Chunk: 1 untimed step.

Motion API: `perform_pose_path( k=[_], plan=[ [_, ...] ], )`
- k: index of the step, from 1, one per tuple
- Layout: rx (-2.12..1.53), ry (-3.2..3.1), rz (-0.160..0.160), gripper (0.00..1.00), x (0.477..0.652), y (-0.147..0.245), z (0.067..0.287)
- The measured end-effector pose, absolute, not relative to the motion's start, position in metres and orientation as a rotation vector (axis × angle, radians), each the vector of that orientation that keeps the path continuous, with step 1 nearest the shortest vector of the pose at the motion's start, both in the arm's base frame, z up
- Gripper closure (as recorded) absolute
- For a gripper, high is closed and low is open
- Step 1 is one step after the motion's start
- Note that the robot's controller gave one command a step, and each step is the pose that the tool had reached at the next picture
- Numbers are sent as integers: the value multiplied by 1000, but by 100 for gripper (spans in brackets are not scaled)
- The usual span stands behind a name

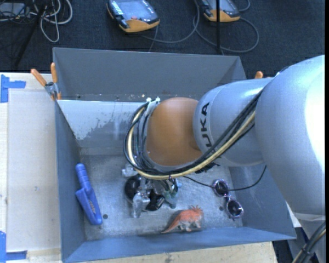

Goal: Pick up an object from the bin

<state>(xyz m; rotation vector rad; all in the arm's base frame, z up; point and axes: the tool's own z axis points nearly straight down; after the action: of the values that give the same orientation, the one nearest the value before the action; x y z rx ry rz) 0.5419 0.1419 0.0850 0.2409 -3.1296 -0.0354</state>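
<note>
Pincer: the pincer (149, 198) is low over the middle of the bin floor, under the arm's wrist; whether it is open or closed cannot be told, and nothing can be made out in its grasp.
Arm: the grey arm (274, 125) reaches in from the view's right and covers the bin's right rear part.
In the way: the orange cover (170, 130) on the wrist and the looped cables (132, 141) hang right above the pincer and hide most of it, along with the floor beneath.
Nearest thing: an orange toy dinosaur (183, 219) lies on its side by the front wall, just beside the pincer toward the view's lower right, apart from it.
Blue thing: a blue plastic clamp (88, 195) lies lengthwise along the left wall, well apart from the pincer.
Dark glasses: a pair of sunglasses (228, 198) rests on the floor to the right, near the right wall, under the arm's edge.
Bin: the grey metal bin (142, 75) has sloping walls, and the three things lie spread out, none touching another.
Beyond the bin: two handheld pads (132, 12) with cords lie on the dark floor behind the rear wall.
</note>
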Motion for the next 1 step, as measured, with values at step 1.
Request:
perform_pose_path(
  k=[1],
  plan=[
    [401, -3118, -14, 100, 530, 124, 102]
  ],
)
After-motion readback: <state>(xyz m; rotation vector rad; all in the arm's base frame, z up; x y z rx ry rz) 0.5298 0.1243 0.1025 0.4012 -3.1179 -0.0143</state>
